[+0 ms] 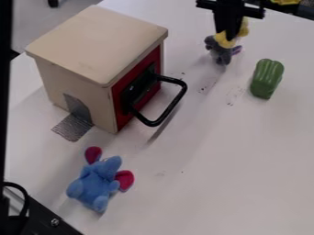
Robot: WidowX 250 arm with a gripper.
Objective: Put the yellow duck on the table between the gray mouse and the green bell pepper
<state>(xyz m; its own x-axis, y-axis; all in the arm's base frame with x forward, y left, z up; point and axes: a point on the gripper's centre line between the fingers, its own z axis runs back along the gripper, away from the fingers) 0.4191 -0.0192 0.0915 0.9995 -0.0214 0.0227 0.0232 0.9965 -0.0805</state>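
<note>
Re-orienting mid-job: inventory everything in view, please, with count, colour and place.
Duck: 1, yellow, at the gripper
Plush mouse: 1, gray, right beside duck
Bell pepper: 1, green, right
Plush animal: 1, blue with crimson ears, lower left
Box: 1, beige, red door, black handle, upper left
Textured strip: 1, gray, at box's base
Table: 1, white, beneath these
Hardware: black, lower-left corner
Unidentified item: 1, yellow, top-right edge
Gripper: 1, black, top, by duck

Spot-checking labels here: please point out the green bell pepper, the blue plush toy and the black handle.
Green bell pepper (266, 79): camera view, middle of its body.
Blue plush toy (97, 182): camera view, its torso.
Black handle (152, 123): camera view, its lower bend.
</note>
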